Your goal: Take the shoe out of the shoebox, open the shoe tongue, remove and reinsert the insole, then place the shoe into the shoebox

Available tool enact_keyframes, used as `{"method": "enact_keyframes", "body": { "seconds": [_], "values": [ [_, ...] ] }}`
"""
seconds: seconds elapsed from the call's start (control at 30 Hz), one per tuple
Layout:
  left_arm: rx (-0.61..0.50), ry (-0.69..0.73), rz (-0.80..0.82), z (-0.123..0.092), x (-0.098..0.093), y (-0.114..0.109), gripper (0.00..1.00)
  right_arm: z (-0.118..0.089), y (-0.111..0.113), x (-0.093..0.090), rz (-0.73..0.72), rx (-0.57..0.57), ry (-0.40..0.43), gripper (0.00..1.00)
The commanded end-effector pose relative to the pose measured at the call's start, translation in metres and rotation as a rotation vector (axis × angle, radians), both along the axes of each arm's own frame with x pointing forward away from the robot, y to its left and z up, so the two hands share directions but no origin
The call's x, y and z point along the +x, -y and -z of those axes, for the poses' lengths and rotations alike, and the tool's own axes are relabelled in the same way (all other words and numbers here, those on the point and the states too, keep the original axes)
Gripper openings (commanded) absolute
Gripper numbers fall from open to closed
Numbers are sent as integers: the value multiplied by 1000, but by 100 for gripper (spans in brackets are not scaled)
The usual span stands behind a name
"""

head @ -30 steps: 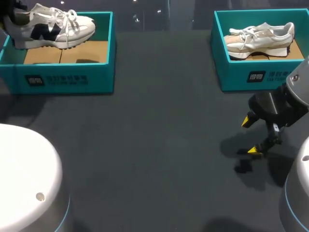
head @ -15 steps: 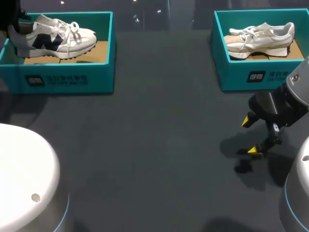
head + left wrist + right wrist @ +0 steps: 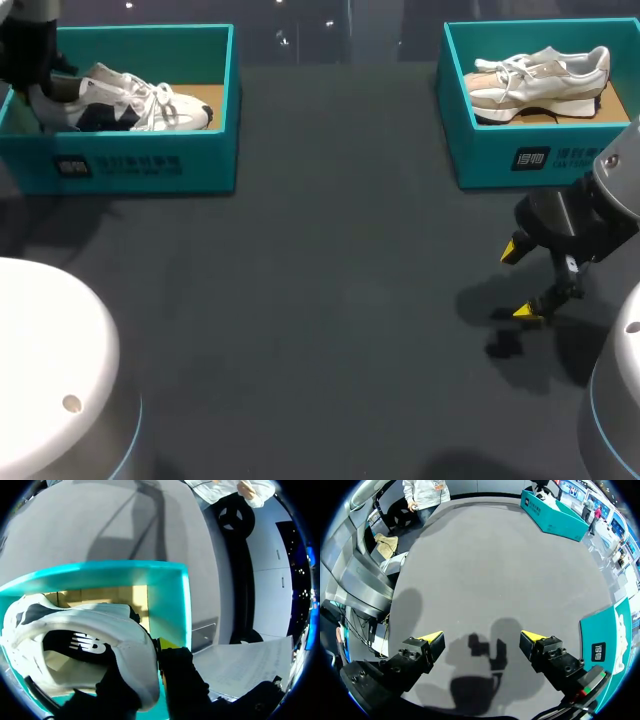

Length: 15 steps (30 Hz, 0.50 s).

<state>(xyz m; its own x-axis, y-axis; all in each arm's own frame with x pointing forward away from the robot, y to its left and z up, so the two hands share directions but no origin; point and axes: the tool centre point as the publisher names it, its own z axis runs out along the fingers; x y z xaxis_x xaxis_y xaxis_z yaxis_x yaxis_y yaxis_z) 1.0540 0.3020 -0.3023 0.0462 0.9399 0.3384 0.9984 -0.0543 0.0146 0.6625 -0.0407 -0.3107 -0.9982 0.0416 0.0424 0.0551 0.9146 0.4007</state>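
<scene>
At the far left of the dark grey worktop (image 3: 330,300) sits an open teal cardboard shoebox (image 3: 150,165), and a white sneaker with a navy side mark (image 3: 130,100) lies inside it, toe pointing right and heel at the box's left end. The left claw (image 3: 42,92) has hold of the sneaker's heel: in the left wrist view one dark finger sits inside the heel collar and the other, yellow-tipped, just outside it, closed on the white rim. Whether the sole rests fully on the box's brown cardboard floor (image 3: 132,597) is hard to tell. A second teal shoebox (image 3: 520,160) stands at the far right with a beige and white sneaker (image 3: 540,82) in it. The right claw (image 3: 520,281) hangs over bare worktop at the near right, fingers spread wide, holding nothing.
</scene>
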Motion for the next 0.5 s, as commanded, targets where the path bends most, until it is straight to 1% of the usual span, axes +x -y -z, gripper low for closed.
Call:
{"method": "enact_keyframes", "body": {
  "seconds": [0.03,0.5],
  "values": [
    [7,13,2,8,-3,1,0,0,-1,-2,2,-3,2,100],
    [0,2,-22,39,3,3,0,0,-1,-2,2,-3,2,100]
  ]
}}
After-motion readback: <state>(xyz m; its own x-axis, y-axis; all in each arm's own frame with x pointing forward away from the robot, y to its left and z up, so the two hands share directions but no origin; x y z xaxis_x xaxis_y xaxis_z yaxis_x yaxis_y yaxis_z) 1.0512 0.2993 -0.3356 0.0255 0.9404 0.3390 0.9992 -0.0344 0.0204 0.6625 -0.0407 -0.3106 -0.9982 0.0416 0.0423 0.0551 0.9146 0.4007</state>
